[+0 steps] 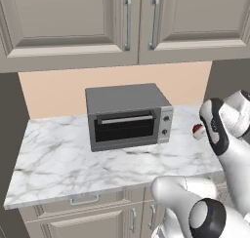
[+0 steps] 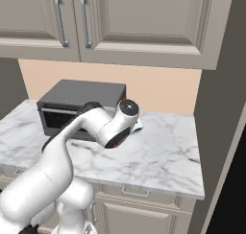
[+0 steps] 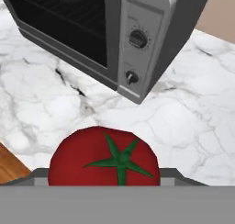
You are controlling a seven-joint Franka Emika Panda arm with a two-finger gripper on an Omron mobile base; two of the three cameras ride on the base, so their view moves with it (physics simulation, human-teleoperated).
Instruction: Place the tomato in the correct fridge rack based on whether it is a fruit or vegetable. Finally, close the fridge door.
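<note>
The tomato [image 3: 104,158] is held between the jaws above the marble table [image 3: 193,108], beside the toaster oven [image 3: 137,39].

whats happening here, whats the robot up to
The white arm is holding the tomato over the marble counter, beside the toaster oven. In the hand view the tomato is right below the hand. It is gripped.
</note>
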